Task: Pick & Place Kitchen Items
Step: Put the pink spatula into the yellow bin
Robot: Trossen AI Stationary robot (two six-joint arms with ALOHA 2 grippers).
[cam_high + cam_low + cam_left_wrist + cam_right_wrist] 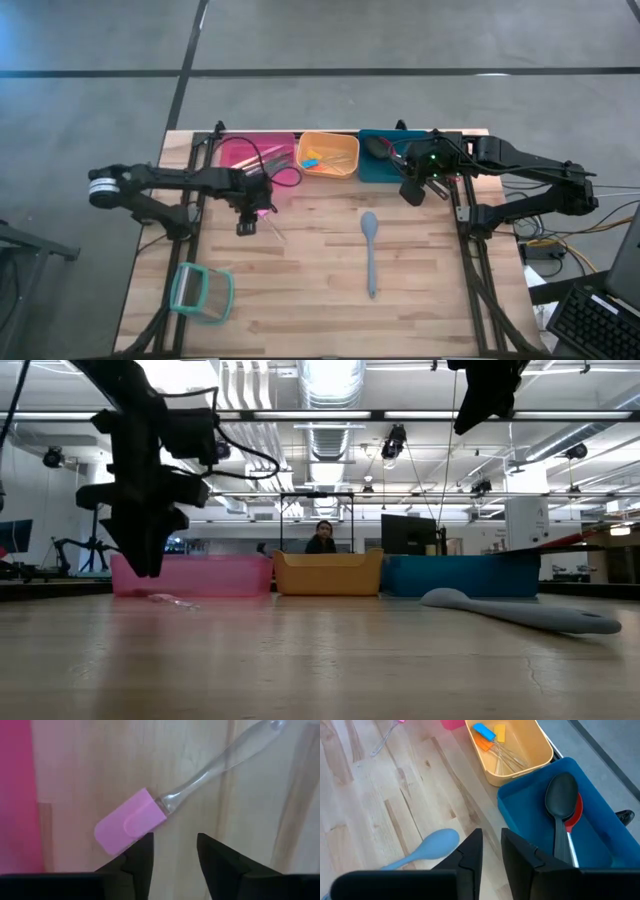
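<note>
Hovering over the pink spatula (131,827) near the pink bin (240,152) at the table's (300,300) far edge, the left gripper (173,851) had its fingers apart and empty. The right gripper (491,849), fingers narrowly parted, hung beside the blue bin (600,845); the grey spoon (370,250) lay mid-table.

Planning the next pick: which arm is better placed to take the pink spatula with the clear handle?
Left. The left gripper hangs open right above the pink spatula near the pink bin; the right gripper is off by the blue bin.
</note>
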